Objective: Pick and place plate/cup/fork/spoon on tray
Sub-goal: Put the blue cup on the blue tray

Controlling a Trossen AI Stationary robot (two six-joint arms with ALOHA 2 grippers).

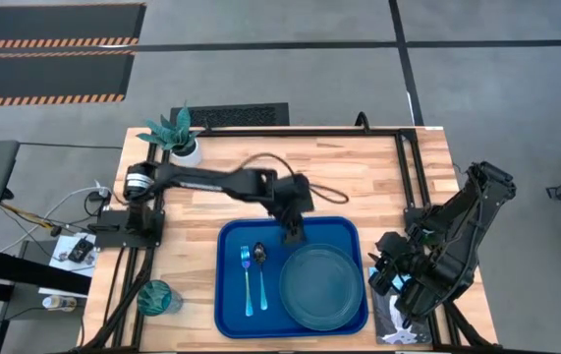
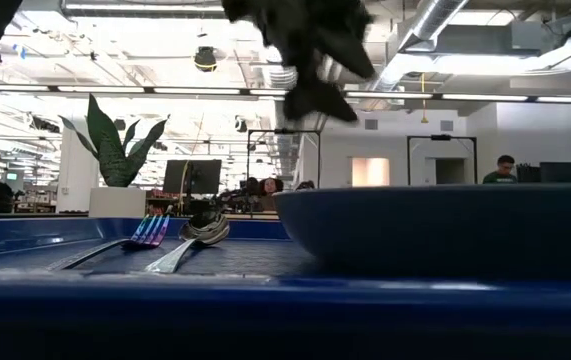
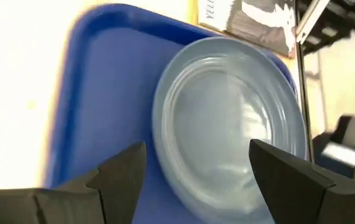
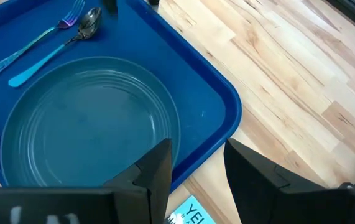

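While the left pincer [image 1: 293, 234] hangs released over the tray [image 1: 233, 313], the plate [image 1: 321, 285] lies just beside it.

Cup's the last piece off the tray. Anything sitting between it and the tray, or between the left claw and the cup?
Nothing visible between the cup and the tray. The cup stands alone beside the tray. The open left claw hovers over the tray, the fork and spoon between it and the cup.

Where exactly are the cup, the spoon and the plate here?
cup [image 1: 156, 296], high view, its open top.
spoon [image 1: 260, 256], high view, its dark bowl.
plate [image 4: 84, 124], right wrist view, its flat middle.
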